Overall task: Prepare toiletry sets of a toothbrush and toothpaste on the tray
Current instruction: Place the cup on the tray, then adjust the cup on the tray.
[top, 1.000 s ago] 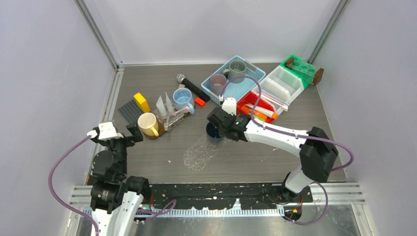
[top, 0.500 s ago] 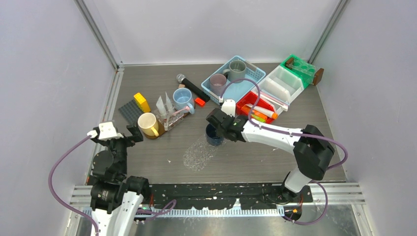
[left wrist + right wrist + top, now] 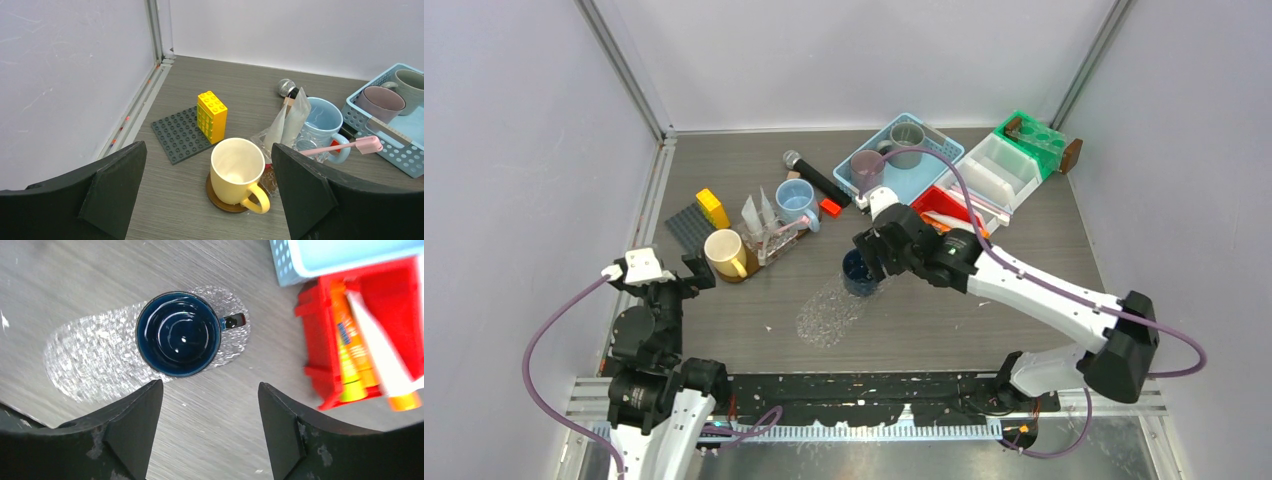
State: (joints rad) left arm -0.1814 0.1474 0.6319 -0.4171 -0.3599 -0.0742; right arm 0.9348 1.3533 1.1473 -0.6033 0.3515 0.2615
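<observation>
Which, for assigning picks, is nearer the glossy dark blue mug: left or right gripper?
Right. The right gripper hangs above the dark blue mug; the left gripper sits far left.

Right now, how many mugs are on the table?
5: a cream-yellow mug on a brown coaster, a light blue mug just beyond it, a dark blue mug on the glittery clear tray, a mauve mug and a grey mug in the blue basket.

Under your right claw (image 3: 210, 386), whose jaws stand apart, the dark blue mug (image 3: 178, 334) fills the right end of the clear tray (image 3: 75, 365). The tray's left stretch is free. The red bin (image 3: 312, 310) and blue basket (image 3: 290, 270) crowd the upper right of that view. Bare tabletop (image 3: 724, 300) opens at the top view's lower centre. Ahead of your left claw (image 3: 207, 147), the yellow mug (image 3: 237, 167), blue mug (image 3: 322, 120) and yellow brick (image 3: 212, 115) block the way.
</observation>
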